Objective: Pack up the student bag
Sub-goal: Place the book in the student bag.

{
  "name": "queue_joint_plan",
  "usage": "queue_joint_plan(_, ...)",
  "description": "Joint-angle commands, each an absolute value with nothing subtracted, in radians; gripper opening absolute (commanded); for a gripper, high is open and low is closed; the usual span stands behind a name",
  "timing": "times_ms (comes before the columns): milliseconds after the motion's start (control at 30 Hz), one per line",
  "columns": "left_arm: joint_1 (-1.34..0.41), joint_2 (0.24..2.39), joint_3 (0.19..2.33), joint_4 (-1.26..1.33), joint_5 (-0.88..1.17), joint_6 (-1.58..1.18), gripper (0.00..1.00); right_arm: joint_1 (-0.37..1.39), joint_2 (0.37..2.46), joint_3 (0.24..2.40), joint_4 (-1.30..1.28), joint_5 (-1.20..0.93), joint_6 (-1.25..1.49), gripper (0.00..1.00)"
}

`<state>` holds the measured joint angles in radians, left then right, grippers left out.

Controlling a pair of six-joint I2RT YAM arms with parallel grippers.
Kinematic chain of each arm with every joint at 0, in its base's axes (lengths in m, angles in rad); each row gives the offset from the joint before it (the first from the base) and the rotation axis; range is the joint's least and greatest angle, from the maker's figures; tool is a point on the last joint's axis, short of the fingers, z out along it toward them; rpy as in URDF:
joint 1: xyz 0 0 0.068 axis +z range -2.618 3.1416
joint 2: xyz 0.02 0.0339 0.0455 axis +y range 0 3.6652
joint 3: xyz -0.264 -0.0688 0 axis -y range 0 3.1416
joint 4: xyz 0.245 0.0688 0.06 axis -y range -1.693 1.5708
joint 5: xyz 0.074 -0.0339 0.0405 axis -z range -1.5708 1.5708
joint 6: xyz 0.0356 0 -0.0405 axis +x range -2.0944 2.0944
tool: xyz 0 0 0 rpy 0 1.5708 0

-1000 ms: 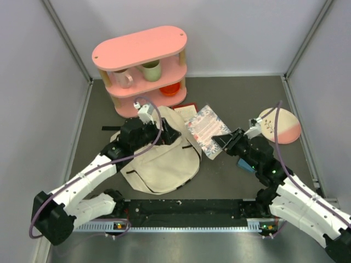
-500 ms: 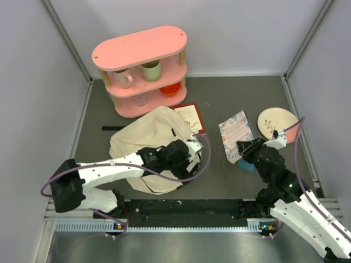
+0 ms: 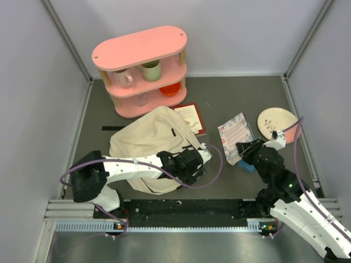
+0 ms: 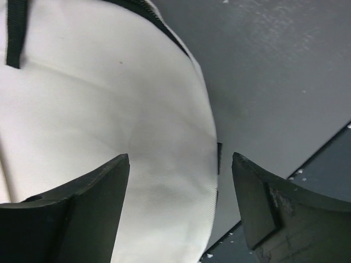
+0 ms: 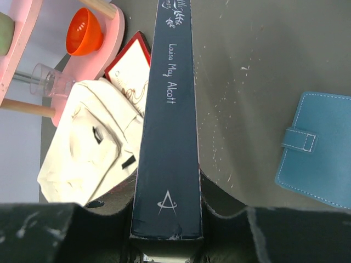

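The student bag (image 3: 153, 137) is lying before the shelf (image 3: 140, 52), with a booklet (image 3: 189, 116) lying just behind its right edge. Right of the bag, the book (image 3: 236, 134) is held up in the right gripper, a wallet (image 5: 315, 150) is lying just beside it, and a plate (image 3: 277, 119) is lying farther right.

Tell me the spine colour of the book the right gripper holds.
Book spine: dark navy, pale lettering; clearest in right wrist view.
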<state>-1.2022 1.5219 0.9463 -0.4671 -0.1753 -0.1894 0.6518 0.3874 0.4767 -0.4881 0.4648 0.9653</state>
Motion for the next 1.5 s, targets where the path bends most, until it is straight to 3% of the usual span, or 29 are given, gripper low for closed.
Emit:
queue_joint_plan(0, -1.203, 1.534, 0.991, -0.472, -0.284, -0.201, 0.74, 0.657, 0.383, 0.517, -0.399, 0.472, 0.982, 0.03)
queue_joint_plan(67, -1.203, 1.543, 0.992, -0.476, -0.294, -0.202, 0.7, 0.657, 0.385, 0.517, -0.399, 0.469, 0.986, 0.04)
queue_joint_plan(300, -1.204, 1.539, 0.989, -0.477, -0.305, -0.204, 0.31, 0.655, 0.388, 0.511, -0.4, 0.463, 0.989, 0.07)
queue_joint_plan(667, -1.2, 1.418, 0.982, -0.44, -0.301, -0.192, 0.06, 0.657, 0.408, 0.508, -0.4, 0.445, 1.002, 0.09)
queue_joint_plan(833, -1.172, 1.364, 0.979, -0.434, -0.262, -0.19, 0.05, 0.655, 0.41, 0.508, -0.399, 0.44, 1.002, 0.09)
queue_joint_plan(867, -1.169, 1.359, 0.977, -0.433, -0.252, -0.184, 0.0, 0.655, 0.41, 0.508, -0.4, 0.44, 1.0, 0.09)
queue_joint_plan(1167, -1.106, 1.318, 0.969, -0.44, -0.305, -0.23, 0.0, 0.655, 0.407, 0.508, -0.399, 0.43, 0.999, 0.09)
queue_joint_plan(1467, -0.888, 1.2, 1.054, -0.395, -0.27, -0.253, 0.0, 0.655, 0.278, 0.537, -0.488, 0.184, 0.97, 0.06)
